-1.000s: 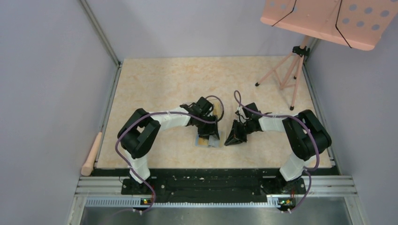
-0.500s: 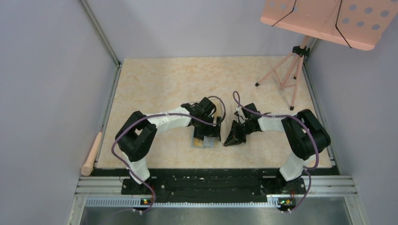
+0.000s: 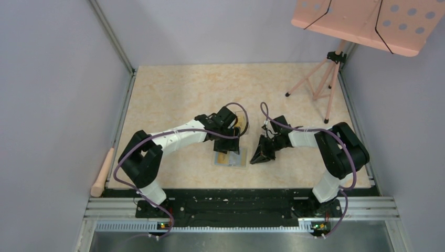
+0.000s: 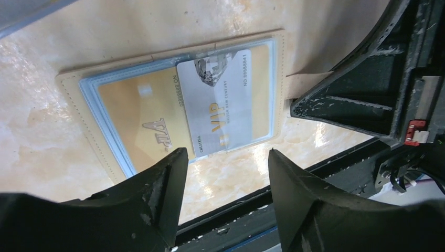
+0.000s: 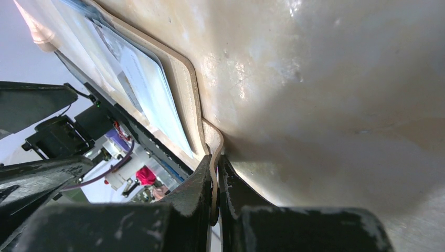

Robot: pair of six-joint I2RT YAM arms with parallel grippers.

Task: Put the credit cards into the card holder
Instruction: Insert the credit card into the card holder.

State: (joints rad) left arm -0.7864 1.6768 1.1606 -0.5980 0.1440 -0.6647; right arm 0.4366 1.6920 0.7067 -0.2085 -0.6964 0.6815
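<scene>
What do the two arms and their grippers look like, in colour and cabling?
Both arms are alike: the left arm and right arm have bulky black joints and white links, with a thin purple cable looping along each. The left gripper and right gripper are matte black, wedge-shaped and scuffed.

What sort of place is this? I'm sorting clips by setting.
Probably a lab robot cell: plain grey walls box in a marble-patterned table, a left arm and right arm are bolted to a metal rail at its near edge, and a pink music stand sits in one corner.
</scene>
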